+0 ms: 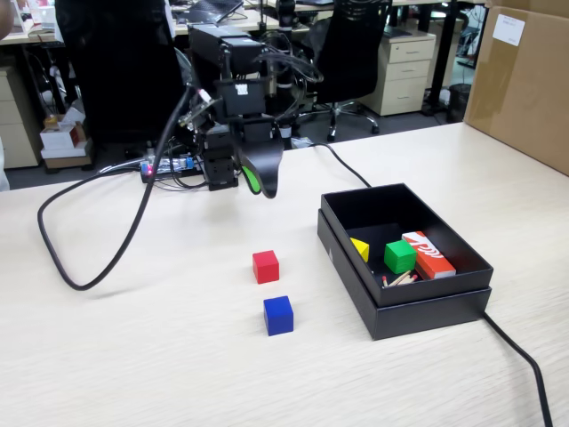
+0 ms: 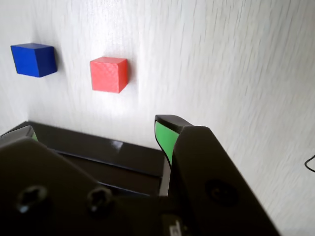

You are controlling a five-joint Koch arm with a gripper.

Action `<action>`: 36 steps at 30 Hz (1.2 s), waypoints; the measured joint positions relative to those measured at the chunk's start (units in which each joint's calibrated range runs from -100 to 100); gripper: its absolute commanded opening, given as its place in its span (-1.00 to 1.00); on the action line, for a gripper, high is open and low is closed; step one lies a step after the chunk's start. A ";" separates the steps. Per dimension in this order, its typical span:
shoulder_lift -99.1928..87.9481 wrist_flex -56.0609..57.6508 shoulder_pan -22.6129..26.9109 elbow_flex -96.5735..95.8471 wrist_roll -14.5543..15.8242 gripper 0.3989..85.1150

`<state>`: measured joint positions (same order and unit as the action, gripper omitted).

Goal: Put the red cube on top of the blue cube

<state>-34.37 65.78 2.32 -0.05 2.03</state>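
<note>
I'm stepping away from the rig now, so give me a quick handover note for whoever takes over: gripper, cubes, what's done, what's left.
Gripper: raised above the table, holding nothing; the wrist view shows its jaws apart.
Red cube: on the bare table, untouched, in front of the gripper.
Blue cube: on the table just in front of the red one, apart from it, not stacked.
Black box sits beside them in the fixed view.
Done: nothing yet.
Left: lower, grasp the red cube, lift, set it on the blue cube, release.

The table is viewed obliquely from the front, toward twelve o'clock; the wrist view looks down closely (both cubes shared).
</note>
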 measured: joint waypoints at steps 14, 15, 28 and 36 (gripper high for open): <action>22.91 0.08 0.15 6.85 -0.05 0.11; 24.08 0.08 0.15 7.12 -0.05 0.11; 33.40 0.08 -0.93 11.96 -0.05 0.11; 36.89 0.08 -1.71 12.14 -0.34 0.11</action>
<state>2.52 65.85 0.61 12.09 1.68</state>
